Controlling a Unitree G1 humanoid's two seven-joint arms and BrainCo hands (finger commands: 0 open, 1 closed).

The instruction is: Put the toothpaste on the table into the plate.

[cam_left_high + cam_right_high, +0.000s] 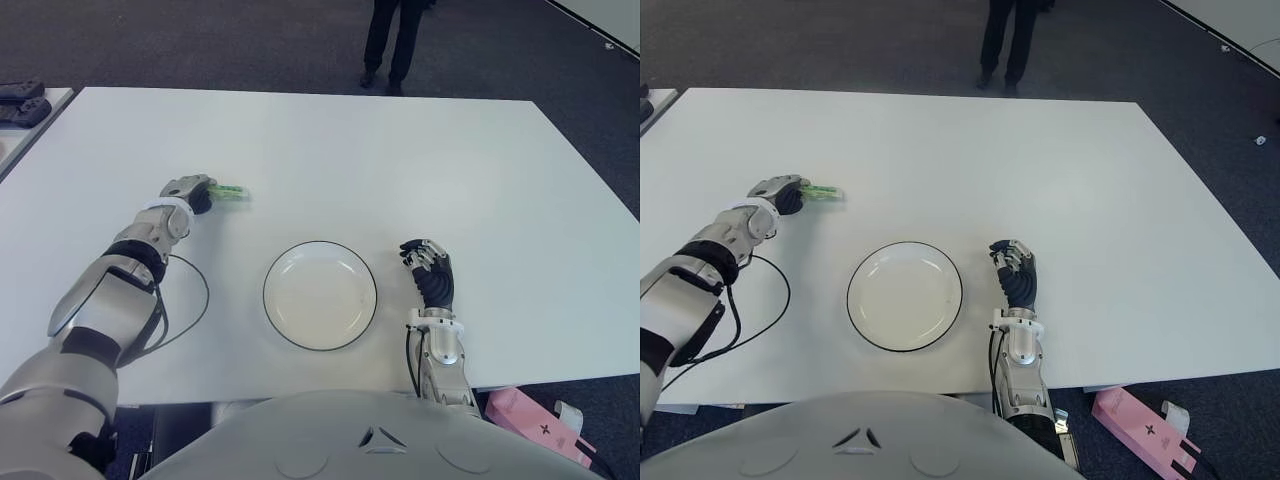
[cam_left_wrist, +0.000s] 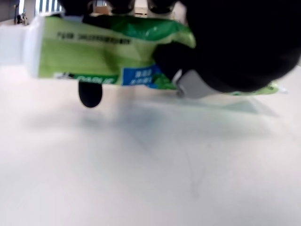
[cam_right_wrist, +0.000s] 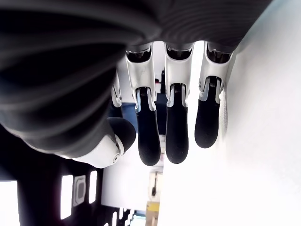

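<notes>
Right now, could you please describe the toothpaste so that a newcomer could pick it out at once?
Start at the round white plate with a dark rim near the front edge of the white table, then look to the robot's left and farther back. There the left robot hand grips a green toothpaste tube, the only green object on the table.

Green toothpaste tube [image 2: 108, 56] with white cap, roughly level, pinched in the left hand [image 1: 190, 192], apparently just clear of the table, white black-rimmed plate [image 1: 320, 295] empty, left of the right hand [image 1: 430, 272]
</notes>
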